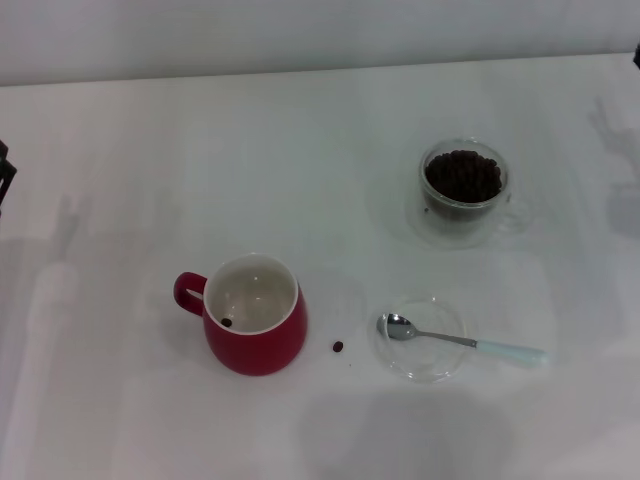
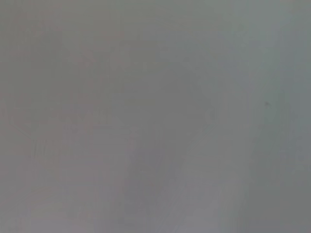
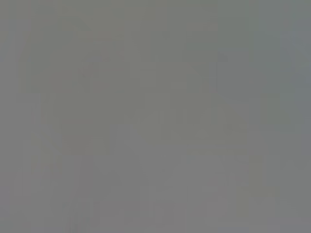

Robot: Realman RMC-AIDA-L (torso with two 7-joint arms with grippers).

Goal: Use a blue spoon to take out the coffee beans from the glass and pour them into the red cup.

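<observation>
Head view: on the white table (image 1: 150, 150) the red cup (image 1: 254, 315) stands near the front, left of centre, upright, its loop handle turned to the left. Its white inside holds one dark bean low against the wall. A single loose bean (image 1: 338, 347) lies on the table just right of the cup, apart from it. Right of that sits a flat clear saucer (image 1: 421, 370), and the spoon (image 1: 462, 341) lies across it: the silver bowl rests on the saucer's left part, the pale blue handle runs out past its right rim onto the table. Farther back and to the right stands the glass (image 1: 465, 193), upright, filled with coffee beans (image 1: 464, 176) almost to the brim. It is well apart from both cup and spoon. At the far left edge a small dark piece of the left arm (image 1: 5, 172) shows, clear of every object. A dark speck at the top right corner is the edge of the right arm. Neither gripper is seen here, so whether their jaws are open or closed cannot be told.

Left wrist view: only a plain grey surface; no fingers and no objects.

Right wrist view: the same, plain grey, nothing to make out.
</observation>
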